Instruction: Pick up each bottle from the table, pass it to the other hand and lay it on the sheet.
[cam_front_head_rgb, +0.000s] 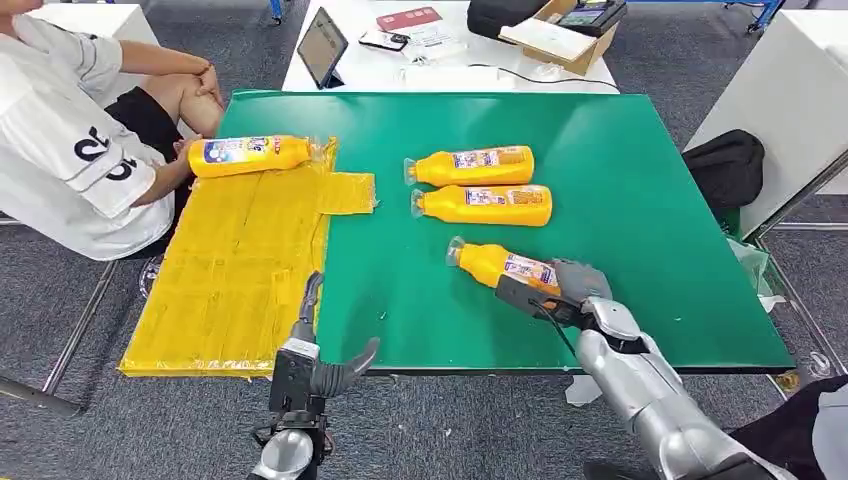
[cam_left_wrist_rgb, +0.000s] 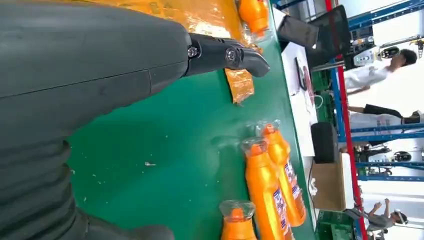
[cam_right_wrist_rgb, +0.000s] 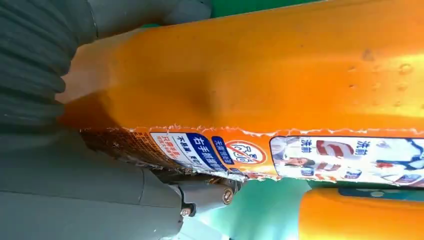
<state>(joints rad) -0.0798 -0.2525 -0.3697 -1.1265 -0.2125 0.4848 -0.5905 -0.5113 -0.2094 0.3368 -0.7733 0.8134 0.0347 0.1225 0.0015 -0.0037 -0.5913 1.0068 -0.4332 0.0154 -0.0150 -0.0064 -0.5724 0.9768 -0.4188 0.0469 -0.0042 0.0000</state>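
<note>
light: bright, even, overhead | glare: sheen on green table (cam_front_head_rgb: 640, 170) | blur: close bottle (cam_right_wrist_rgb: 260, 75) soft

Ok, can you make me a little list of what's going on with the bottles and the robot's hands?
bottles on sheet: one orange bottle lying at the far end of the yellow sheet
bottles waiting: two bottles lying side by side on the green table
bottle being picked: nearest bottle, lying on its side
right hand: gripping the nearest bottle's base end
left hand: holds nothing, fingers apart, near the table's front edge
nearby: person sitting beside the sheet
</note>
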